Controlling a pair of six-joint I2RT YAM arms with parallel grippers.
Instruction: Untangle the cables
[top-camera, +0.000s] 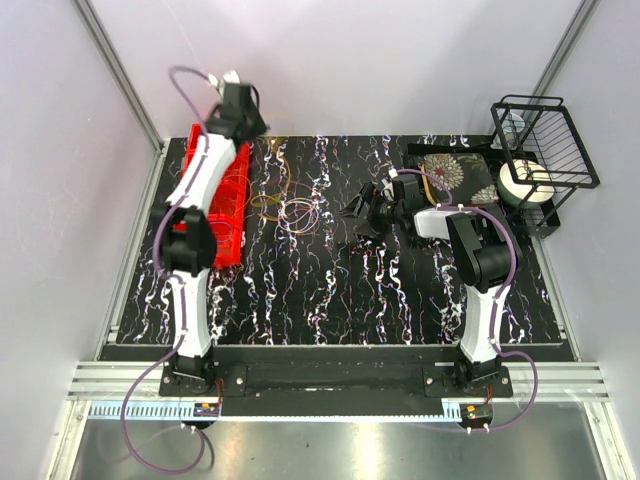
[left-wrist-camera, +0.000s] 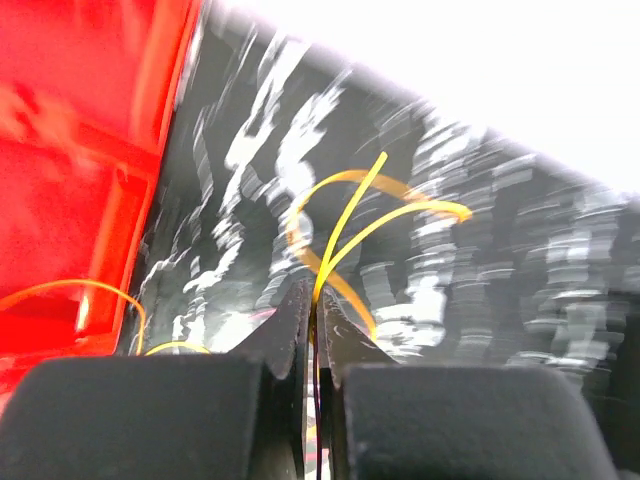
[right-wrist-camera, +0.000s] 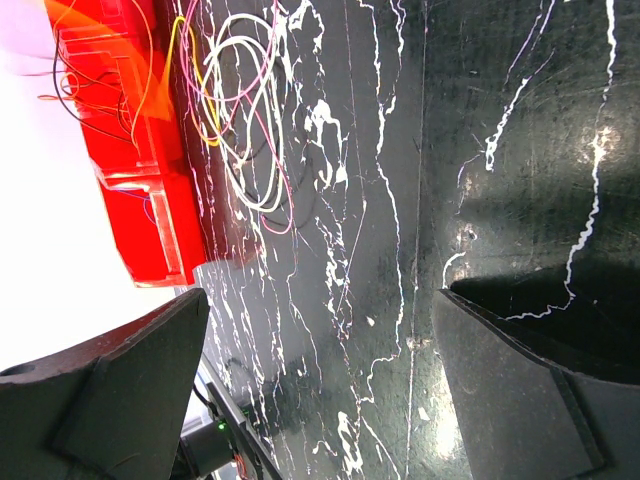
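One red bin (top-camera: 228, 190) stands at the counter's (top-camera: 330, 290) left edge. Over the bin's far end, the left gripper (left-wrist-camera: 313, 300) is pressed together on a yellow strand of the cables (top-camera: 292, 211). Their one tangle lies just right of the bin, well apart from the right gripper (right-wrist-camera: 318, 300), which is spread wide and holds nothing. Far right of the bin sits one black wire basket (top-camera: 545, 140). The counter is black marbled, the walls pale

Black, white-veined mat (top-camera: 330, 290) covering the table. Red crate (top-camera: 238, 200) standing along the mat's far left edge. Black wire rack (top-camera: 530, 99) at the far right corner, with a white roll (top-camera: 525, 183) at its base. Floral-patterned tray (top-camera: 455, 170) lying just beside the rack. Grey walls (top-camera: 350, 60) behind.
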